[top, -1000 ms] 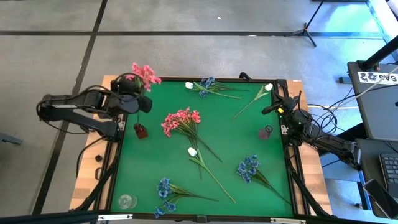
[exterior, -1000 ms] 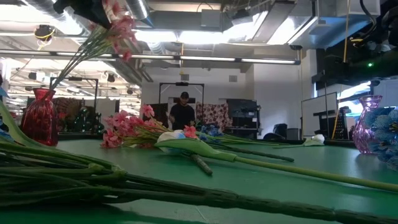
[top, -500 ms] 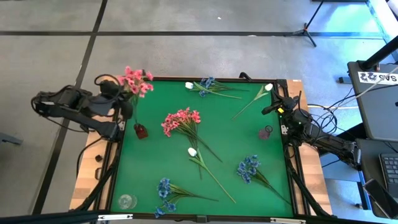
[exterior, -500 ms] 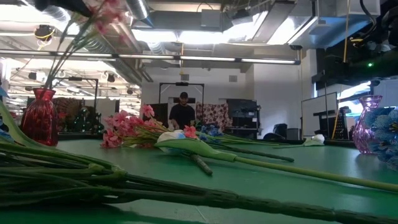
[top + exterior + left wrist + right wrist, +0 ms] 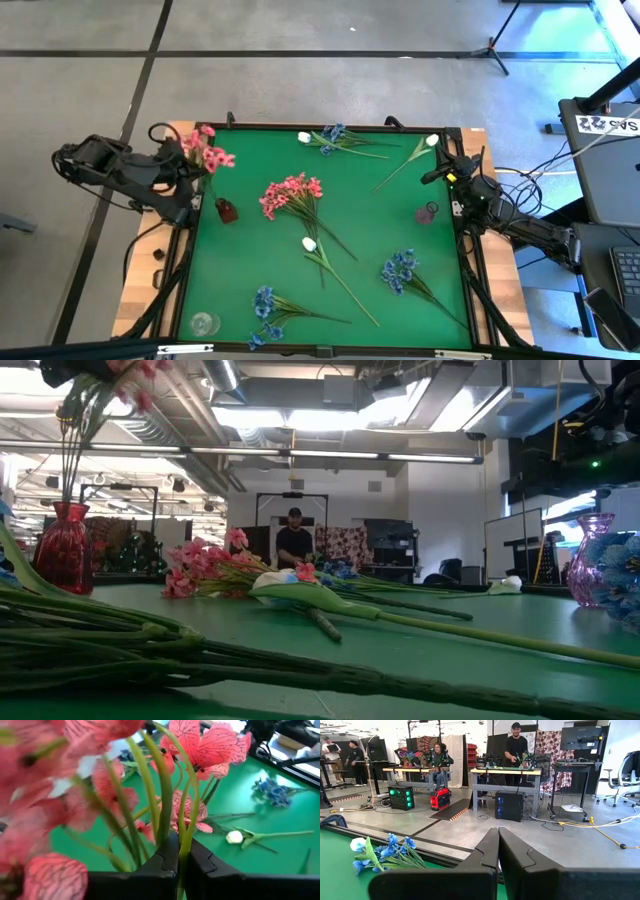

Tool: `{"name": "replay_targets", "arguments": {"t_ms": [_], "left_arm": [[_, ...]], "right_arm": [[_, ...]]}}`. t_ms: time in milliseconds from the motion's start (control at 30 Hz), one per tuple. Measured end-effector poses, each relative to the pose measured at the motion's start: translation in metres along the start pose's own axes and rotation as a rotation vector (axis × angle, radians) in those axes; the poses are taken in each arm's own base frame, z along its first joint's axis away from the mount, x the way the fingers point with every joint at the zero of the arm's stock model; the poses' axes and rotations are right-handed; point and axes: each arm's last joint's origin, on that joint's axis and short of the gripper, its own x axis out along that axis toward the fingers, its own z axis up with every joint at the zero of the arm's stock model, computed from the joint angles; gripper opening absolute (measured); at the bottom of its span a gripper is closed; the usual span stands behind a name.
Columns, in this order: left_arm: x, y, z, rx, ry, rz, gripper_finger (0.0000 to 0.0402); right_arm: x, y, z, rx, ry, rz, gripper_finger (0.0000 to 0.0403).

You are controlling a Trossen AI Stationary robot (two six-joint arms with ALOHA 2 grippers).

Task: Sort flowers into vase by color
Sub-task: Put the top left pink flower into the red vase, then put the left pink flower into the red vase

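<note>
**Pink sprig held over red vase, left edge of table**

Left gripper [image 5: 177, 862] sits at the left rear edge of the green table [image 5: 370, 230], fingers closed on the stems of a pink flower bunch [image 5: 205, 152]. The blossoms stand above the gripper; in the low view the stems hang down toward the mouth of the red vase [image 5: 63, 547]. Whether the stem tips are inside the neck cannot be told.

Right gripper [image 5: 498, 851] waits at the right rear corner, fingers pressed together, holding nothing.

On the table:
- second pink bunch [image 5: 290, 193] lies near the middle, just right of the red vase
- white bud [image 5: 310, 243] on a long stem, in front of that bunch
- blue cluster [image 5: 400, 268] at front right; another blue cluster [image 5: 265, 304] at front left
- blue sprig with white bud [image 5: 330, 137] at the rear edge
- white bud [image 5: 431, 141] at the rear right corner
- purple vase [image 5: 428, 212] near the right edge
- clear vase [image 5: 203, 324] at the front left corner

A person [image 5: 294, 544] stands in the room behind.
</note>
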Motion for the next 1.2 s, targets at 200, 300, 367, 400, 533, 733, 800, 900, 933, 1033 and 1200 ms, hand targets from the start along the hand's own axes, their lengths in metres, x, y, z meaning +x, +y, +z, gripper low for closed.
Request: {"name": "replay_targets", "arguments": {"t_ms": [200, 300, 367, 400, 533, 733, 800, 900, 933, 1033, 1200], "left_arm": [[0.001, -0.004, -0.003, -0.023, 0.091, -0.078, 0.0069], [0.002, -0.004, -0.007, -0.005, 0.176, -0.109, 0.0109], [-0.002, -0.002, -0.007, 0.011, 0.23, -0.113, 0.0132], [-0.004, -0.001, -0.006, 0.014, 0.255, -0.108, 0.0141], [-0.018, 0.003, 0.003, 0.022, 0.307, -0.063, 0.0157], [-0.028, 0.006, 0.016, 0.01, 0.195, -0.026, 0.0159], [-0.027, 0.005, 0.017, -0.011, 0.178, -0.004, 0.0159], [-0.027, 0.006, 0.016, -0.074, 0.186, 0.0, 0.0159], [-0.027, 0.005, 0.015, -0.109, 0.207, -0.011, 0.0159], [-0.025, 0.0, 0.014, -0.218, 0.292, -0.051, 0.016], [-0.022, -0.006, 0.013, -0.4, 0.376, -0.053, 0.016]], "right_arm": [[0.0, 0.0, 0.0, 0.0, 0.0, 0.0, 0.0012], [0.0, 0.0, 0.0, 0.0, 0.0, 0.0, 0.0012], [0.0, 0.0, 0.0, 0.0, 0.0, 0.0, 0.0012], [0.0, 0.0, 0.0, 0.001, 0.0, 0.0, 0.0012], [0.0, 0.0, 0.0, 0.0, 0.0, 0.0, 0.0012], [0.0, 0.0, 0.0, 0.0, 0.0, 0.0, 0.0012], [0.0, 0.0, 0.0, 0.0, 0.0, 0.0, 0.0012], [0.0, 0.0, 0.0, 0.0, 0.0, 0.0, 0.0012], [0.0, 0.0, 0.0, 0.0, 0.0, 0.0, 0.0012], [0.0, 0.0, 0.0, 0.0, 0.0, 0.0, 0.0012], [0.0, 0.0, 0.0, 0.0, 0.0, 0.0, 0.0012]]}}
